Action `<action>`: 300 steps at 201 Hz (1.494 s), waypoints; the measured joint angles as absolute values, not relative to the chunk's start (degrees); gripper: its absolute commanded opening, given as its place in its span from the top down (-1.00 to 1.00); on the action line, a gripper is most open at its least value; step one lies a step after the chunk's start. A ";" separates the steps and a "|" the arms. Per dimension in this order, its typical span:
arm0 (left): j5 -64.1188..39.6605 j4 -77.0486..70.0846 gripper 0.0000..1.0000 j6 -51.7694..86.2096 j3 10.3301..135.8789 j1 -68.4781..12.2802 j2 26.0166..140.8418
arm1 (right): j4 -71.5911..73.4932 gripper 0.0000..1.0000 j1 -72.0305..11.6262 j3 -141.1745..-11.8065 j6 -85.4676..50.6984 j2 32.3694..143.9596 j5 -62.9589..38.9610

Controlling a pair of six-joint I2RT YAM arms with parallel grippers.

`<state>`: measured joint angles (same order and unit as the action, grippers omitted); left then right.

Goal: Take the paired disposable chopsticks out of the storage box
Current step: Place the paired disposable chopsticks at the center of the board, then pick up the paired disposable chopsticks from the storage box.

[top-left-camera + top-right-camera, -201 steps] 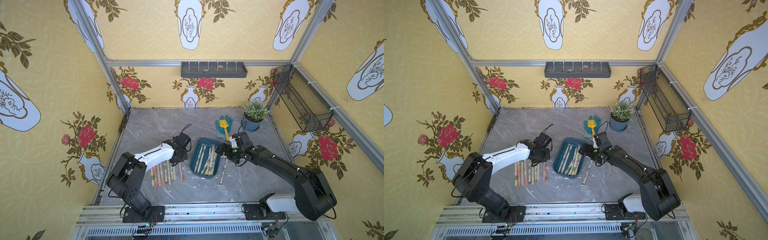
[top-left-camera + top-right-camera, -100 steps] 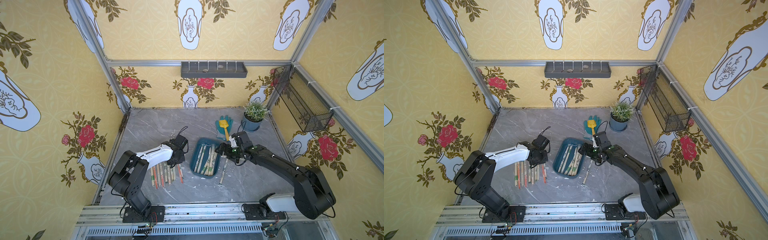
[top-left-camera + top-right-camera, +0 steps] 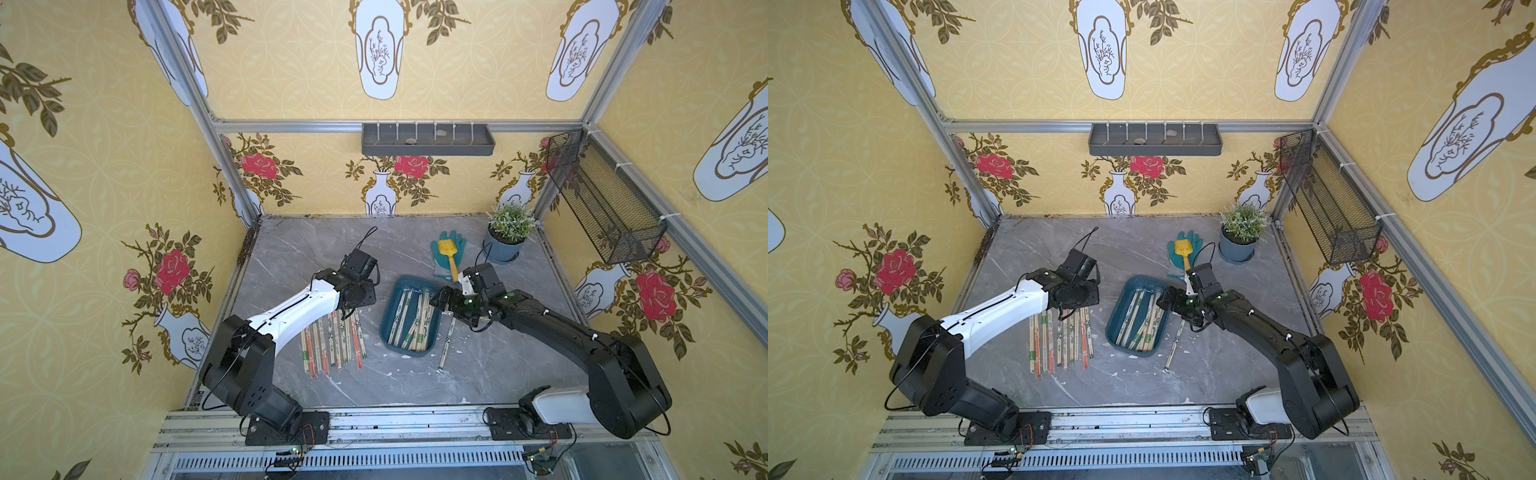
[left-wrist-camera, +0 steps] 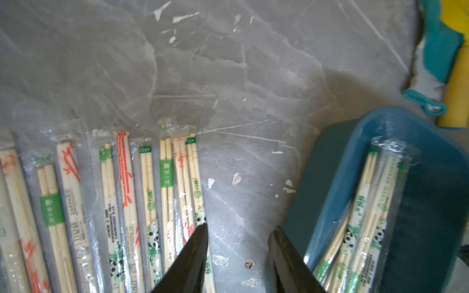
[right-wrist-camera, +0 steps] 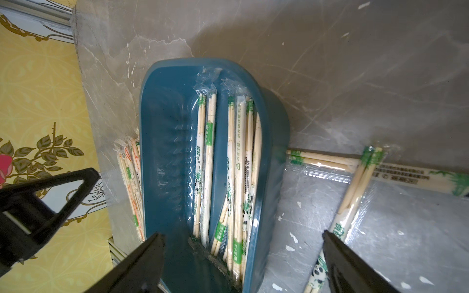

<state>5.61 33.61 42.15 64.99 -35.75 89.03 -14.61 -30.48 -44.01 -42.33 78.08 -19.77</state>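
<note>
The teal storage box (image 3: 405,279) (image 3: 1133,279) lies mid-table with several paired disposable chopsticks (image 3: 417,320) (image 3: 1142,320) in it. More wrapped pairs (image 3: 332,345) (image 4: 114,190) lie in a row on the table to its left. Two pairs (image 3: 446,340) (image 5: 355,182) lie to its right. My left gripper (image 3: 350,315) (image 4: 239,228) is open and empty over bare table between the row and the box (image 4: 330,177). My right gripper (image 3: 440,297) (image 5: 242,234) is wide open and straddles the box's right wall (image 5: 266,177); it touches nothing.
A green glove with a yellow toy shovel (image 3: 448,249) lies behind the box. A potted plant (image 3: 509,237) stands at the back right. A wire basket (image 3: 602,199) hangs on the right wall and a grey tray (image 3: 428,139) on the back wall.
My left gripper has risen near the right end of the row and gone from shut to open. The right arm has hardly moved.
</note>
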 measured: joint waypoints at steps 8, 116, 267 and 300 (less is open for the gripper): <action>4.78 33.58 0.07 41.71 66.50 -36.67 89.56 | -14.55 -0.95 -30.48 -43.92 -42.33 78.08 -19.77; -1.13 33.47 0.22 39.64 83.99 -47.31 108.90 | -14.76 -0.95 -30.11 -40.40 -42.44 75.26 -19.09; -4.16 32.95 0.45 41.17 86.52 -48.01 118.45 | -14.79 -0.95 -29.98 -40.16 -43.22 75.11 -19.09; -4.51 32.82 0.45 41.17 86.52 -48.01 119.50 | -14.79 -0.95 -29.98 -40.69 -43.20 75.29 -19.09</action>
<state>-4.51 32.82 41.17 86.52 -48.01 119.50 -14.79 -29.98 -40.69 -43.20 75.29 -19.09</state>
